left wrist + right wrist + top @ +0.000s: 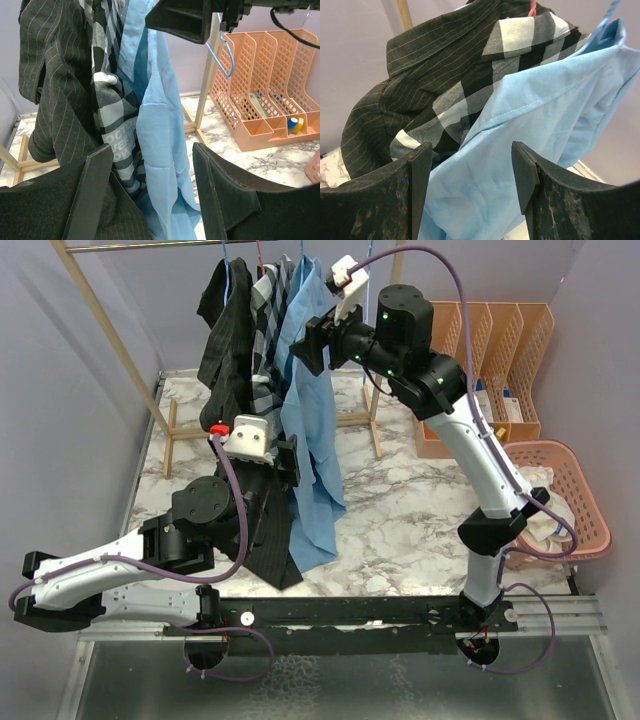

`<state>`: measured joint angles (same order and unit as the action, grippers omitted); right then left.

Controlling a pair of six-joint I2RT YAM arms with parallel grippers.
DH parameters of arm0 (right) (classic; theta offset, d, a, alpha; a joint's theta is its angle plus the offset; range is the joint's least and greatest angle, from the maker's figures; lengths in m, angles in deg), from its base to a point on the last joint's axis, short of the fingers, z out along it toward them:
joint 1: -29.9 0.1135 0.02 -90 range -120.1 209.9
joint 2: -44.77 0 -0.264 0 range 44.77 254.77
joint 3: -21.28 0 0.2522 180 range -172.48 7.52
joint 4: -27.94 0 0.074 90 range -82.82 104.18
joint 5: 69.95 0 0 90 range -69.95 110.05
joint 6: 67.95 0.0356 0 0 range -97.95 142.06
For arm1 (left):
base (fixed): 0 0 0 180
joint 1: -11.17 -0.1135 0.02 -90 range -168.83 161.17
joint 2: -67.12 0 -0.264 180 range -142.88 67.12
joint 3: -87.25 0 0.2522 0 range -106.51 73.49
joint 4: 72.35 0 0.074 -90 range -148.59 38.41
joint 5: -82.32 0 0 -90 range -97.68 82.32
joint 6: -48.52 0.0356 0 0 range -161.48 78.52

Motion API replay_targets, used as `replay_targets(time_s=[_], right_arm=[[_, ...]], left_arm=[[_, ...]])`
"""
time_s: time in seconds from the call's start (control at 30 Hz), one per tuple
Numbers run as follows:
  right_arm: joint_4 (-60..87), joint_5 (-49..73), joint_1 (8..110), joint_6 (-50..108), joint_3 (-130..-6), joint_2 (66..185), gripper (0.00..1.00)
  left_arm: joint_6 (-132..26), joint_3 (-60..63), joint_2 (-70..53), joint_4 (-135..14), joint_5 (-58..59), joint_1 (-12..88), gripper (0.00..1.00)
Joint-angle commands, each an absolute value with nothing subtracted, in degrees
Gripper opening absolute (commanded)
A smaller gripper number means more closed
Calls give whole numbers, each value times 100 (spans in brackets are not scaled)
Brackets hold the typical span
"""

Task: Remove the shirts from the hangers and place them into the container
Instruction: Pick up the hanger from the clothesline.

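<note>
Collar of the light blue shirt (530, 130) sits just ahead of your right jaws, open and empty; left jaws, likewise, face its lower body. Pinch fabric only, clear of the hanger (218, 61).

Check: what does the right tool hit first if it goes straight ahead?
Likely the light blue shirt, near its collar: it sits dead ahead of the right tool. Depth is unclear.

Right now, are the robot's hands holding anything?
Nothing is held. The left gripper and the right gripper both stand open by the light blue shirt.
</note>
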<state>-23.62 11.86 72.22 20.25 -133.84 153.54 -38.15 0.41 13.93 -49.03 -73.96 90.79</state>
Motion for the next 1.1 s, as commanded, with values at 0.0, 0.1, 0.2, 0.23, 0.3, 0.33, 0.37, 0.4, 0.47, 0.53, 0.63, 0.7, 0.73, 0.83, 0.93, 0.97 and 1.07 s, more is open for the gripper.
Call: replay_targets(time_s=[0.0,0.1,0.2,0.23,0.3,0.33,0.37,0.4,0.47,0.53,0.63,0.7,0.73,0.83,0.93,0.97,1.07], right_arm=[[-2207,1600,7403,1943,-13303,15596,62],[-2203,1872,7441,1869,-13338,15715,57],[-2198,2113,7439,1781,-13357,15755,51],[-2214,2248,7445,1745,-13350,15749,47],[-2272,2461,7445,1677,-13314,15705,42],[-2306,2603,7446,1648,-13256,15655,41],[-2328,2750,7446,1620,-13194,15581,41],[-2330,2882,7446,1571,-13117,15506,40],[-2290,3080,7419,1473,-12918,15316,40],[-2225,3196,7364,1409,-12713,15087,40],[-2301,3176,7199,1424,-12627,14901,40],[-2467,3045,7009,1503,-12679,14859,40],[-2560,2934,6897,1564,-12712,14853,40],[-2657,2495,6516,1745,-12630,14726,40],[-2626,2073,6309,1813,-12522,14614,37],[-2703,1980,6280,1837,-12610,14656,36],[-2900,1647,6250,1901,-12854,14812,35]], left_arm=[[-3850,-5,1314,-4843,-7544,9098,68],[-3894,-8,1263,-4802,-7540,9098,68],[-3944,8,1257,-4797,-7503,9098,68],[-3953,9,1261,-4802,-7494,9098,68],[-3957,9,1245,-4806,-7485,9098,68],[-3955,3,1228,-4807,-7471,9098,68],[-3955,1,1212,-4807,-7459,9098,68],[-3962,1,1188,-4807,-7440,9098,68],[-3984,1,1142,-4812,-7407,9098,68],[-3983,1,1095,-4828,-7380,9098,68],[-4026,8,1012,-4827,-7332,9098,68],[-4078,29,983,-4831,-7277,9098,68],[-4102,42,974,-4829,-7253,9098,68],[-4147,82,964,-4828,-7217,9098,68],[-4153,106,962,-4833,-7202,9098,68],[-4150,107,963,-4830,-7206,9098,68],[-4161,107,991,-4830,-7169,9098,68]])
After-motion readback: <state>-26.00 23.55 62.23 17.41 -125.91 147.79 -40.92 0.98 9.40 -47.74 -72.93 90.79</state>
